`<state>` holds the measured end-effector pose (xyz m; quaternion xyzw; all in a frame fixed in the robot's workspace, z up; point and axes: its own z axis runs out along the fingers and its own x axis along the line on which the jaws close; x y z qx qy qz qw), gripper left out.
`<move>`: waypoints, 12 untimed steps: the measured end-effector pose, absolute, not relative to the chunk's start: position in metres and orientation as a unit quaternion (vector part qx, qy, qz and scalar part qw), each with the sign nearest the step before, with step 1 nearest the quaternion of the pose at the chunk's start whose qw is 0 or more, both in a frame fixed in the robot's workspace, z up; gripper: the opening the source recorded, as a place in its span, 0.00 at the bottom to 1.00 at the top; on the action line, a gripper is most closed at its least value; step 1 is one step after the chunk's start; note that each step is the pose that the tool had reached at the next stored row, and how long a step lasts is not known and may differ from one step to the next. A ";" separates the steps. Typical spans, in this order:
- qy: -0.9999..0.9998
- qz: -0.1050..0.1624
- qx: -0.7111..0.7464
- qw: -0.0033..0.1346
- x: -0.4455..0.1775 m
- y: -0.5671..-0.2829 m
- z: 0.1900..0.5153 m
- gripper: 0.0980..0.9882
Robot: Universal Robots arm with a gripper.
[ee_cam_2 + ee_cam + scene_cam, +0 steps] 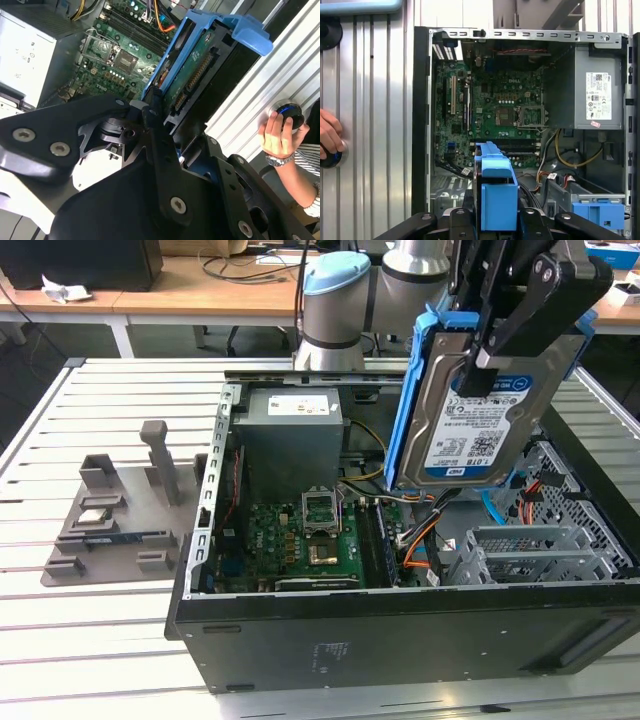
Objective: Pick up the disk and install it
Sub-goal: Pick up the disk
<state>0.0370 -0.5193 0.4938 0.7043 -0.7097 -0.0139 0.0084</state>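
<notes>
Silver metal framed by a blue rail, the disk point(480, 415) hangs in the air, clenched between my fingers point(486, 365), which press on its two flat faces. It stands on edge with its long axis steeply upright, leaning a little, one short end pointing down into the open computer case point(400, 640). It is clear of everything inside, above the drive cage point(530, 550) on the exterior view's right. Its white-and-blue label faces the exterior camera. In the second wrist view, the opposite face shows its green circuit board point(200, 65). In the first wrist view I look along the disk's blue edge point(497, 195) towards the motherboard point(495, 110) and the grey power supply point(597, 95).

On the slatted counter point(100, 640), right beside the case at the exterior view's left, lies a grey fixture point(110, 520). A person's hand point(277, 132) rests on a round button just beside the case.
</notes>
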 end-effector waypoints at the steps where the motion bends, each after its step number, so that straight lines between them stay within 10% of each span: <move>1: -0.710 -0.014 0.704 0.008 0.038 -0.519 0.493 0.30; 12: -0.710 -0.014 0.704 0.008 0.054 -0.526 0.479 0.30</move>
